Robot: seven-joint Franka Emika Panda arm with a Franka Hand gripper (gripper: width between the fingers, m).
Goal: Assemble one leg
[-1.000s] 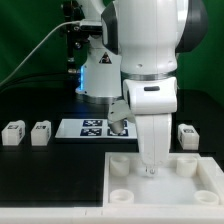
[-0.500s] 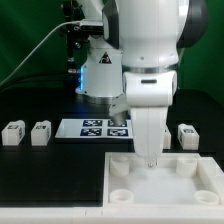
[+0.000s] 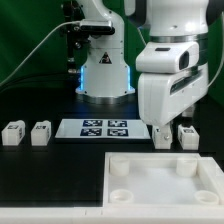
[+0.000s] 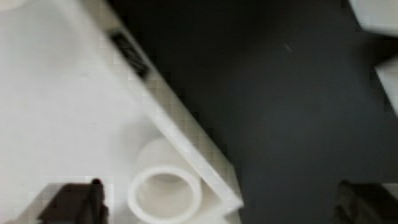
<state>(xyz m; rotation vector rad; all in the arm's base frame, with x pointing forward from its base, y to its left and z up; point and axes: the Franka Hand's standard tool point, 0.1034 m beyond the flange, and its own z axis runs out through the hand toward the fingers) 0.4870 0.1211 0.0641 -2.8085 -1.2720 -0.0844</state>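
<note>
White leg stands on black worktop at exterior view's right, just beside the jaws, not held. Jaws apart w/ nothing btwn; wrist view shows recessed piece w/ round socket near its edge.

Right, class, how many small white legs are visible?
4. Far-left leg and second leg at the exterior view's left, third and fourth legs at its right beside the gripper; others may be hidden.
</note>
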